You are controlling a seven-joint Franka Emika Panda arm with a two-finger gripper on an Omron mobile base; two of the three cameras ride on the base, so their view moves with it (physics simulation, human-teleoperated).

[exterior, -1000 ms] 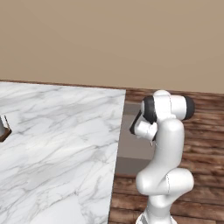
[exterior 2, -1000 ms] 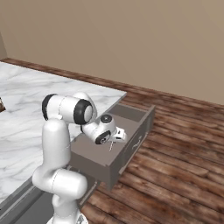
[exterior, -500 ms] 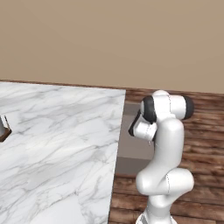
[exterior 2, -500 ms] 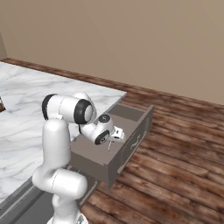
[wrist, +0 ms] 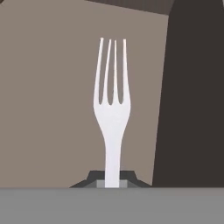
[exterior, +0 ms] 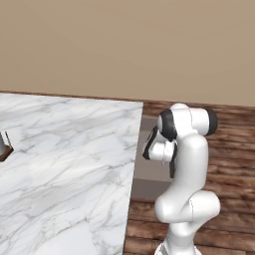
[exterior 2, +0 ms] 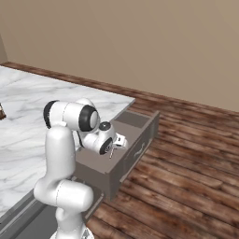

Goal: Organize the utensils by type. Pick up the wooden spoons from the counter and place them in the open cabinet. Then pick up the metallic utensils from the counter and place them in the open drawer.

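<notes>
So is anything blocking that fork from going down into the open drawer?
Nothing visible does. The gripper holds the fork by its handle right over the open drawer, and the hand view shows plain drawer floor behind the tines.

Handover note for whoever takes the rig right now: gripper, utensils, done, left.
Gripper: shut on a fork by its handle, tines pointing away from the hand, held over the open drawer.
Drawer: its flat grey-brown inside lies behind the fork in the hand view; no other utensil can be made out in it.
Counter: a small dark thing sits at the left edge, too cut off to identify.
Done: fork brought to the drawer.
Left: release the fork into the drawer, then check the counter for remaining utensils.
</notes>
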